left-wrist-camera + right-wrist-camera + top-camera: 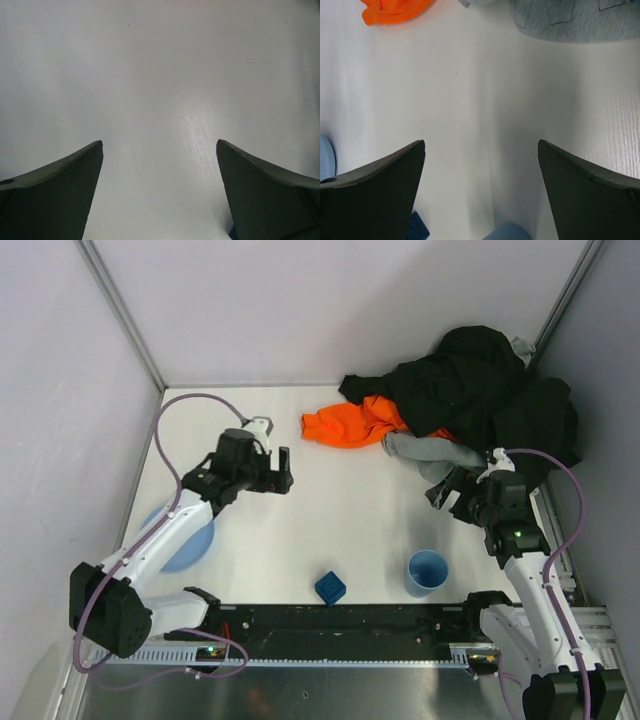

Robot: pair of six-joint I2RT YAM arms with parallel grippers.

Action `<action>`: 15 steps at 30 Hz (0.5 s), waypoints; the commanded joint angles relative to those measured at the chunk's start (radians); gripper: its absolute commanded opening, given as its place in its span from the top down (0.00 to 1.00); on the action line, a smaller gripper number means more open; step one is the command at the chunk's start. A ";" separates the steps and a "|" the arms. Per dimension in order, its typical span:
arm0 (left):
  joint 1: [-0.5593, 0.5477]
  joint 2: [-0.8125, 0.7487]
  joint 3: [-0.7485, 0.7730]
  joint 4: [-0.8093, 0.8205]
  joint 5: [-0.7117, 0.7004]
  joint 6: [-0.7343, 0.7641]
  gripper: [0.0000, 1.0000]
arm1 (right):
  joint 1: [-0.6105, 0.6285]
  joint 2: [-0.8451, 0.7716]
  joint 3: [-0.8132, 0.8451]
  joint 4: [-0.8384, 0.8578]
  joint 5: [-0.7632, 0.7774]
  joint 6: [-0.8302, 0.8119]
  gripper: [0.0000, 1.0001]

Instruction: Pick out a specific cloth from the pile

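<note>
The pile [470, 380] lies at the back right: black garments heaped over a bright orange garment [350, 425]. The grey cloth [425, 452] pokes out from under the pile's front edge. It also shows at the top of the right wrist view [570, 20], with the orange garment [395, 10] at top left. My right gripper [447, 487] is open and empty, just in front of the grey cloth and apart from it; its jaws [481, 142] stand wide over bare table. My left gripper [280, 472] is open and empty over the white table, left of the orange garment [160, 142].
A blue cup [427, 571] stands near the front right, also in the right wrist view [507, 232]. A blue block [331, 587] sits near the front middle. A blue plate [185, 540] lies under the left arm. White walls enclose the table on the left, back and right.
</note>
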 commanded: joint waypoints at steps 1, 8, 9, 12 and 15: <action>-0.125 0.031 0.060 -0.066 -0.353 0.113 0.00 | -0.014 -0.001 0.048 -0.021 -0.031 -0.026 0.01; -0.197 0.048 0.059 -0.066 -0.503 0.166 0.00 | -0.022 0.013 0.048 -0.023 -0.026 -0.026 0.01; -0.197 0.046 0.057 -0.066 -0.512 0.168 0.00 | -0.023 0.019 0.048 -0.019 -0.027 -0.025 0.01; -0.197 0.027 0.055 -0.064 -0.505 0.163 0.00 | -0.024 0.046 0.057 -0.008 -0.028 -0.023 0.01; -0.197 0.001 0.039 -0.048 -0.481 0.143 0.00 | -0.024 0.093 0.080 0.003 -0.028 -0.024 0.01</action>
